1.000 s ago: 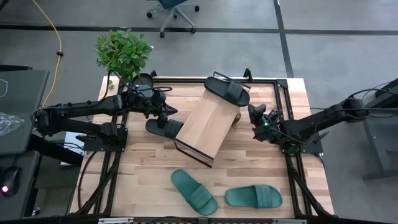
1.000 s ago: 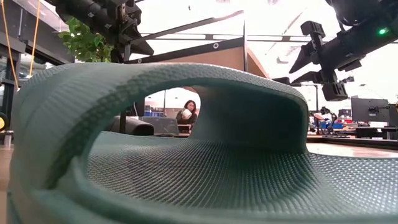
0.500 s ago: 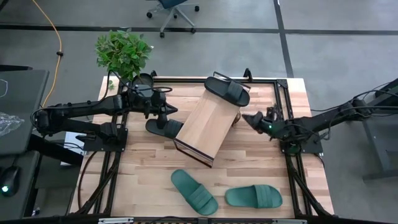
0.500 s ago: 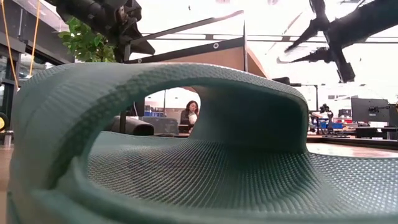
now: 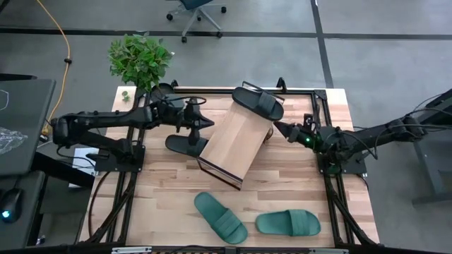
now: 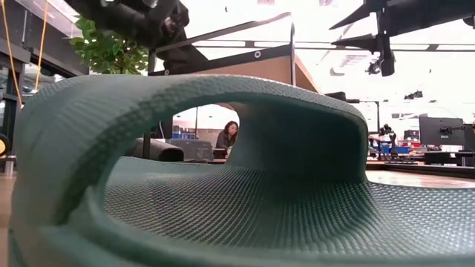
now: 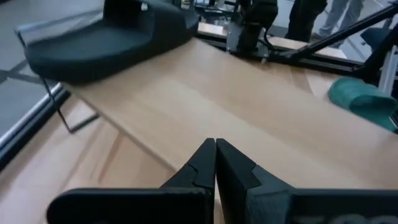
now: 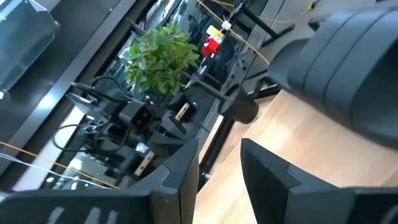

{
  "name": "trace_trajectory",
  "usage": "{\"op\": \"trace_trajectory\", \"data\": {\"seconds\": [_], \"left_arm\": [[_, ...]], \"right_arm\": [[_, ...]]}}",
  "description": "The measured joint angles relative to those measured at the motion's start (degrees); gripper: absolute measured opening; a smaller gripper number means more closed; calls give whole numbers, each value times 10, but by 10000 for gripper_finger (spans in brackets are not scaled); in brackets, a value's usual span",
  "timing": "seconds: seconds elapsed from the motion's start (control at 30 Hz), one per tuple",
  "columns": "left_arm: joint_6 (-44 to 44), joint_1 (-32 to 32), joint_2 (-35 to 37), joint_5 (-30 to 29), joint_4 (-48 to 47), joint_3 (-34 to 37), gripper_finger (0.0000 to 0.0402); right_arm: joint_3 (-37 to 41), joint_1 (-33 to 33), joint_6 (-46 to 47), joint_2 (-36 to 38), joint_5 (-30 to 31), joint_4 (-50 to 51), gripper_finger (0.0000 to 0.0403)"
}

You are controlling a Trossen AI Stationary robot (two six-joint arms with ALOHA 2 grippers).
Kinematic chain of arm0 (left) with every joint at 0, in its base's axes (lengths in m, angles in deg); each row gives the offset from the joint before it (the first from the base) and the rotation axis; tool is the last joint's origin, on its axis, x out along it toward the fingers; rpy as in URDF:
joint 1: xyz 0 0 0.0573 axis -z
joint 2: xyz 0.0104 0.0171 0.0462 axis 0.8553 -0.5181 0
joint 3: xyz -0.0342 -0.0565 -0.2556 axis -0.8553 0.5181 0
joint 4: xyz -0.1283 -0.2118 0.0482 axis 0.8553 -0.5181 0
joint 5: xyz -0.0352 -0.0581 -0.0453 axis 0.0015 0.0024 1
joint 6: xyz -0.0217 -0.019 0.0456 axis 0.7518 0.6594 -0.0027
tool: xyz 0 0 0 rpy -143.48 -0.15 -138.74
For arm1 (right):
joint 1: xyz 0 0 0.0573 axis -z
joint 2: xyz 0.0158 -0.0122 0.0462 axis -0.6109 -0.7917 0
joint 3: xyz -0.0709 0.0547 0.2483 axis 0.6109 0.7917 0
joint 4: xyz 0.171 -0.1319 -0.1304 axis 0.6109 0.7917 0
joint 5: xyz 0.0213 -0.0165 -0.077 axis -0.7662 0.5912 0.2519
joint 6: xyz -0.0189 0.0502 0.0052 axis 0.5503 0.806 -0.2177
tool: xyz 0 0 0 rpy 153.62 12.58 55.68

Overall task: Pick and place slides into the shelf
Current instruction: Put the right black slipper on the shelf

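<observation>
The shelf (image 5: 234, 143), a slanted wood board on a thin dark frame, lies between my two arms on the table (image 5: 304, 190), its long axis running on a diagonal from the far right down toward the near left. One black slide (image 5: 258, 102) already sits across its far, high end. A second black slide (image 5: 186, 145) lies on the table against the shelf's left edge, just below and on the near side of my left pincer (image 5: 200, 125). Its long axis runs roughly along my left arm's reach.

My left pincer hovers at the shelf's left edge, above that black slide, fingers pressed together and holding nothing. My right pincer (image 5: 282, 130) hangs just off the shelf's right side, near the black slide on top, fingers parted and empty.

The two teal slides (image 5: 220, 216) and (image 5: 287, 223) lie at the near edge of the table, well apart from both pincers, side by side.

So I judge the nearest unplaced slide is the black one under my left pincer. I next move my left pincer over the shelf, toward the black slide on top.
</observation>
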Motion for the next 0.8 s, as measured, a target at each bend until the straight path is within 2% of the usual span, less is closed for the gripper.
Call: {"op": "trace_trajectory", "data": {"seconds": [0.2, 0.47, 0.6, 0.8], "left_arm": [[-37, 0, -60, -9, -20, -88, 1], [-66, 0, -162, -47, -133, -221, 1], [-73, 0, -209, -87, -185, -275, 1], [-73, -1, -246, -126, -191, -318, 1]], "right_arm": [[0, 40, -45, 1, -37, 3, 95], [0, 86, -83, 1, -103, 8, 6], [0, 100, -81, 1, -105, 16, 14], [0, 114, -91, 22, -123, 30, 2]]}}
